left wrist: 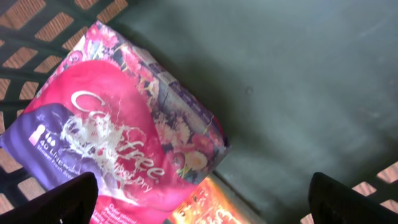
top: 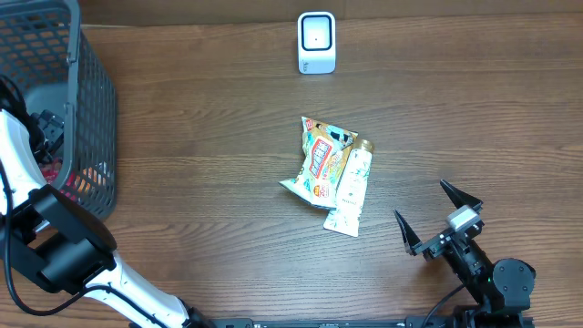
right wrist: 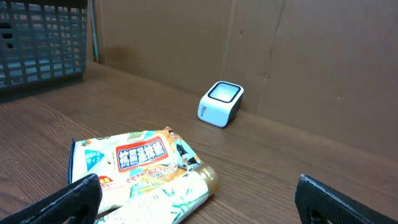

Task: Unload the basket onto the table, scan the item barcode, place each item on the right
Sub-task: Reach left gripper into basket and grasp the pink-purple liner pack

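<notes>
A white barcode scanner [top: 316,43] stands at the table's far edge, also in the right wrist view as the scanner [right wrist: 220,103]. Mid-table lie a white-and-orange pack of wet wipes and a pale tube [top: 351,191] resting against it. My right gripper [top: 422,202] hovers open to their right, facing the pack [right wrist: 134,165] and tube [right wrist: 168,199], nothing between its fingers. My left gripper [left wrist: 202,205] is open inside the basket, above a pink flowered packet [left wrist: 118,130] and an orange packet [left wrist: 205,208], touching neither.
The grey mesh basket [top: 91,100] fills the far left corner, with the left arm reaching down into it. Its dark floor [left wrist: 298,81] shows beside the packets. A brown cardboard wall [right wrist: 298,50] backs the table behind the scanner.
</notes>
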Controlling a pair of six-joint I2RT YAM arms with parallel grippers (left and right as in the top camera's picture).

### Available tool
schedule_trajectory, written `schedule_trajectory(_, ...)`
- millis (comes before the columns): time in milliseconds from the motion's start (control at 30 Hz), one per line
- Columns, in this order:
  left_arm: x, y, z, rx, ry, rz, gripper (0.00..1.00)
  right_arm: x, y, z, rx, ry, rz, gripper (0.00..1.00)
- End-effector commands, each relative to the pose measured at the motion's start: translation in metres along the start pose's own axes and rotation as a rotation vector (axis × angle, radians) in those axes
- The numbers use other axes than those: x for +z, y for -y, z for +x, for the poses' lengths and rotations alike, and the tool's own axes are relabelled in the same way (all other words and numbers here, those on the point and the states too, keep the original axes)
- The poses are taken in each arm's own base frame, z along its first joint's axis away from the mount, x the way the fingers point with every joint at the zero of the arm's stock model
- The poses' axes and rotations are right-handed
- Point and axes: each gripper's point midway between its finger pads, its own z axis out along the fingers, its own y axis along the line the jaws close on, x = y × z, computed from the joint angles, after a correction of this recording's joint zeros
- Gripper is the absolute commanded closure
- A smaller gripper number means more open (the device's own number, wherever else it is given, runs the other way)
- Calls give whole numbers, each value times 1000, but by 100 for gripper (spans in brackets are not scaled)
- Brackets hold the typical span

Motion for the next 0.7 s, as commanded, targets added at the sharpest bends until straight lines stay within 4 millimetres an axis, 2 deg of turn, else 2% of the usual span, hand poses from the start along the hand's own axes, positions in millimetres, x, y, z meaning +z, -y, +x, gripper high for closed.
schedule_trajectory(0,2,0,-7,-51,18,1,0,0,0,4,12,-5,1,0)
schedule_trajectory(167,17,3,-7,-57,10,-2,0,0,0,4,12,-5,1,0)
schedule_trajectory(367,52,11,7,-52,-65,4,0,0,0,4,12,-5,1,0)
schedule_trajectory(533,59,8,7,-51,-61,-18,0,0,0,4,12,-5,1,0)
schedule_trajectory(600,59,8,7,-50,-65,-20,5,0,0,4,12,-5,1,0)
schedule_trajectory(667,58,7,8,-42,-67,-21,19,0,0,4,12,-5,1,0)
